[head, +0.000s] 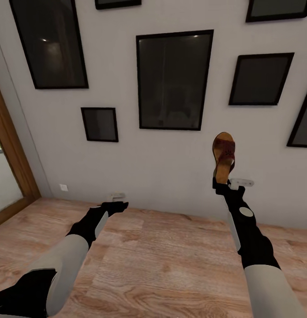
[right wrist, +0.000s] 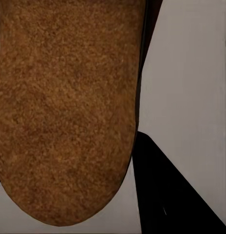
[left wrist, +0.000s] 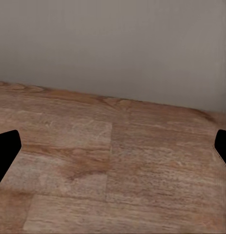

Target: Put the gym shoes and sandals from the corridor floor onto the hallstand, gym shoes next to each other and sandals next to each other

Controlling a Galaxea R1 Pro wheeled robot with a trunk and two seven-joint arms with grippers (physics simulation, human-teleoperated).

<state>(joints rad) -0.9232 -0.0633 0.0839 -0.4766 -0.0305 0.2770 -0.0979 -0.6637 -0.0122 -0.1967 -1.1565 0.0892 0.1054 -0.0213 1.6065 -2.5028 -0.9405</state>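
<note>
My right gripper (head: 222, 182) is raised in front of the grey wall and is shut on the heel end of a sandal (head: 224, 157), which stands upright above it with its dark perforated band and tan footbed facing me. The right wrist view looks along that sandal's brown grainy footbed (right wrist: 64, 107), with one black finger (right wrist: 171, 195) beside it. My left gripper (head: 114, 206) is held low over the corridor floor (head: 162, 256) near the wall, open, with nothing between its fingertips (left wrist: 6, 151). The gym shoes and the hallstand are out of view.
A grey wall (head: 171, 168) with several dark framed pictures (head: 173, 79) faces me. A wood-framed doorway (head: 12, 159) stands at the left. A small white wall socket sits low on the wall.
</note>
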